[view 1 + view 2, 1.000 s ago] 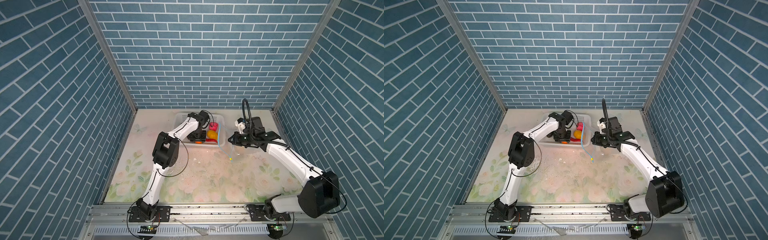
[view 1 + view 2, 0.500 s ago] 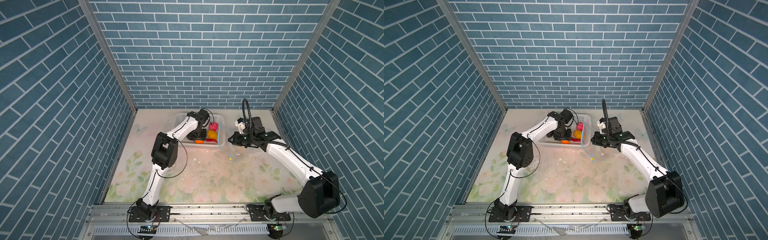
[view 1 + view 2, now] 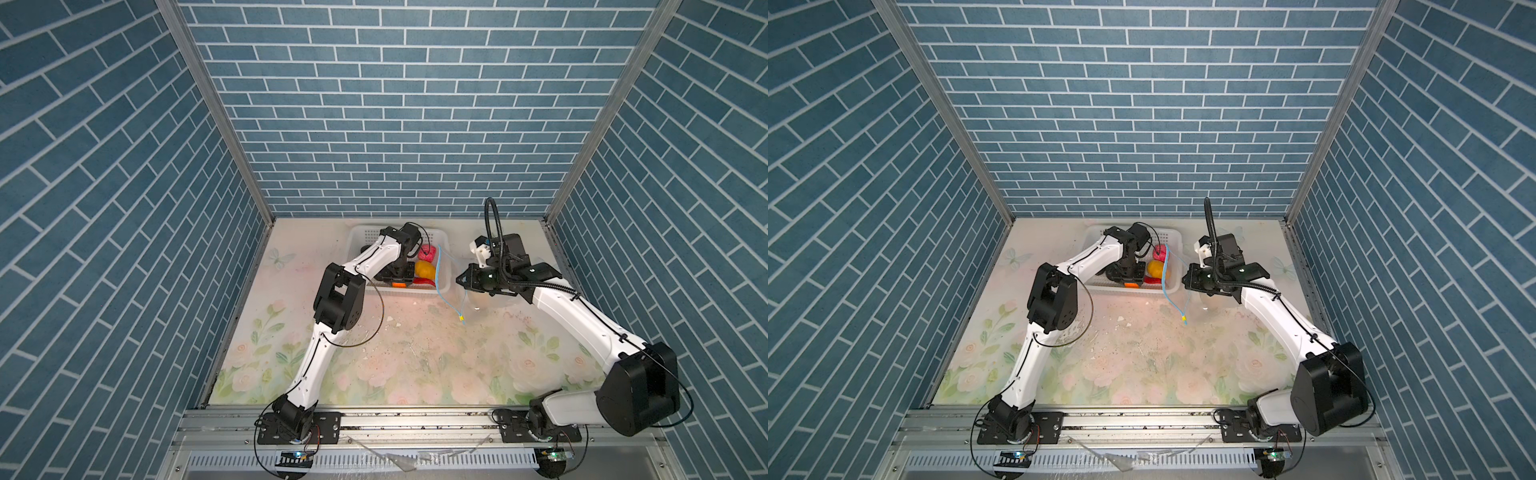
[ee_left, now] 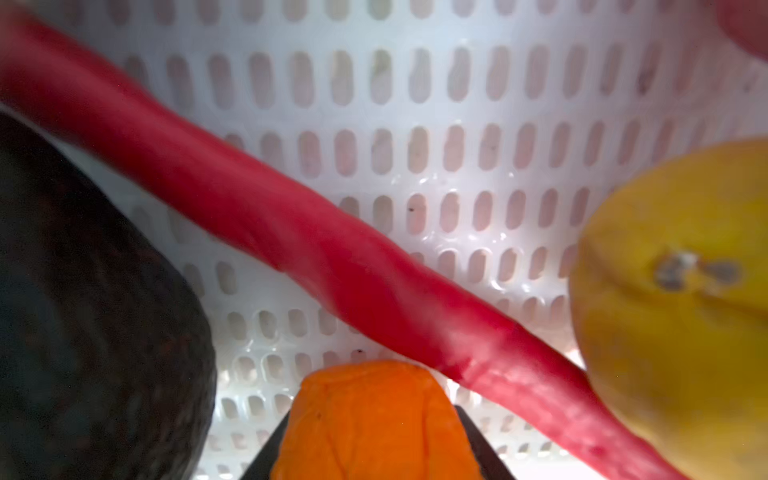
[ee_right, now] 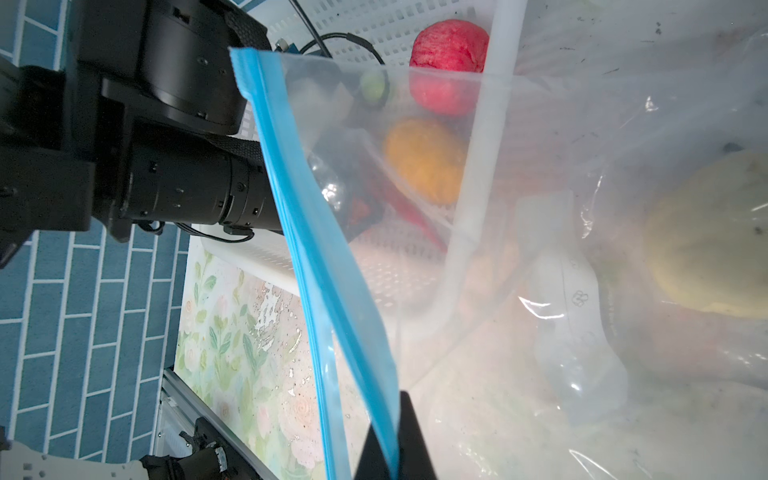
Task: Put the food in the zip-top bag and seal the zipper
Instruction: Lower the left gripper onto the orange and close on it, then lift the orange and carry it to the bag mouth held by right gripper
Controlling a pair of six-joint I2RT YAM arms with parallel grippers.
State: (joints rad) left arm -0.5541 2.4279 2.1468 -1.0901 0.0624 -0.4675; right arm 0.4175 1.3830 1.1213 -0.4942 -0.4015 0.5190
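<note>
My left gripper (image 4: pixel 374 419) is down inside the white basket (image 3: pixel 361 237), shut on an orange food piece (image 4: pixel 374 424) that fills the gap between its dark jaws. Beside it lie a red chilli (image 4: pixel 332 257), a black lump (image 4: pixel 83 311) and a yellow-orange fruit (image 4: pixel 685 311). A pink piece (image 3: pixel 428 252) sits further back. My right gripper (image 5: pixel 388 419) is shut on the blue zipper (image 5: pixel 316 232) and holds the zip-top bag (image 5: pixel 540 291) up beside the basket. A cream piece (image 5: pixel 715 241) lies inside the bag. The yellow tab (image 3: pixel 462 319) hangs at the zipper's low end.
The basket stands at the back of the flowered table (image 3: pixel 415 365), near the brick back wall. The zipper (image 3: pixel 442 274) drapes over the basket's right rim. The left arm's elbow (image 3: pixel 338 299) hangs over the table left of the middle. Small white crumbs (image 3: pixel 390 319) dot the surface.
The left arm has shifted slightly within the basket. The right arm and the bag have held still.
</note>
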